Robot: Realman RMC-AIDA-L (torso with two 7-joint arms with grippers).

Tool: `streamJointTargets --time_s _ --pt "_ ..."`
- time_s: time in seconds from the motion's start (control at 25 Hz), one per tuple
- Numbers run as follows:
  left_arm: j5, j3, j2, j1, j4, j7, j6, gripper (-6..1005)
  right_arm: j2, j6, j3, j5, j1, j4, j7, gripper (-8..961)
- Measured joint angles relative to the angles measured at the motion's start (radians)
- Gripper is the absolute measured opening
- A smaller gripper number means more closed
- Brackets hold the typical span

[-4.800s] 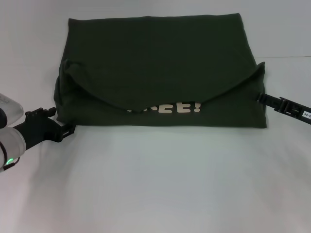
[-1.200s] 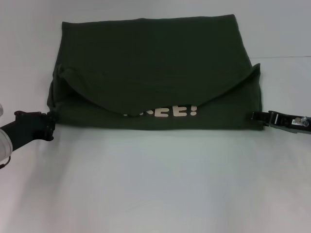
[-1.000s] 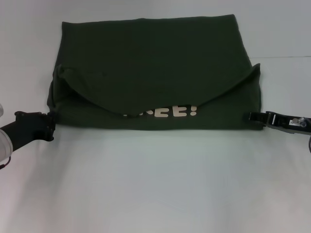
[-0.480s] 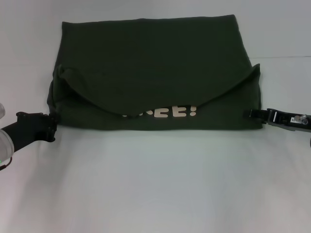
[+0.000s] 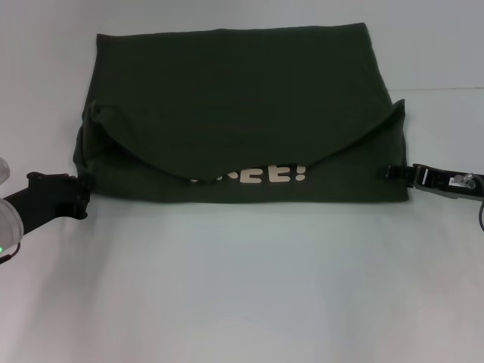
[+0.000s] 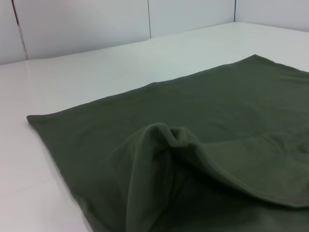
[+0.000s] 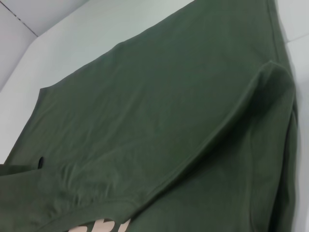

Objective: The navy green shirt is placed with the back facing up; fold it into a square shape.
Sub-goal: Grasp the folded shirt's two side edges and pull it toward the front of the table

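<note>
Fingers of the left gripper (image 5: pixel 82 189) sit at the near-left corner of the navy green shirt (image 5: pixel 242 98), touching or just at the cloth edge — can't tell from the head view whether they're spread or pinching fabric, and the left wrist view shows no fingers at all. Right gripper (image 5: pixel 387 172) reaches in low from the right side, its black tip over the shirt's right edge near the near-right corner; whether it's parted or clamped on cloth also can't be told. Shirt lies on the white table (image 5: pixel 242 287), spread wide, w/ its far half flat and plain. A curved flap of cloth droops over the near part, and below its lowest point pale lettering (image 5: pixel 261 175) shows, partly covered by the flap. Near edge of the shirt runs roughly straight between the two grippers. Left wrist view: a raised fold of the shirt (image 6: pixel 178 140) bunches up close to the camera, flat cloth beyond it, white wall panels (image 6: pixel 87 24) behind the table. Right wrist view: shirt (image 7: pixel 159 111) fills most of the pic, a long fold ridge crossing it, bit of pale print at the edge.
</note>
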Motion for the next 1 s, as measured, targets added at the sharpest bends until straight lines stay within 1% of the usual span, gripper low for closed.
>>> streamJointTargets --time_s 0.36,0.64,0.76,1.0 --pt "0.0 0.002 0.001 -0.003 -0.003 0.002 0.0 5 0.006 0.031 -0.003 0.0 0.014 0.01 0.0 584" --pt "0.0 0.0 0.001 -0.004 -0.003 0.002 0.0 6 0.01 0.001 -0.005 0.0 0.023 0.009 -0.003 574" --pt "0.0 0.0 0.001 -0.004 -0.003 0.002 0.0 6 0.011 -0.01 -0.005 -0.001 0.023 0.007 -0.003 570" --pt "0.0 0.0 0.001 -0.004 -0.003 0.002 0.0 5 0.014 0.016 -0.006 -0.005 0.009 0.013 -0.003 562"
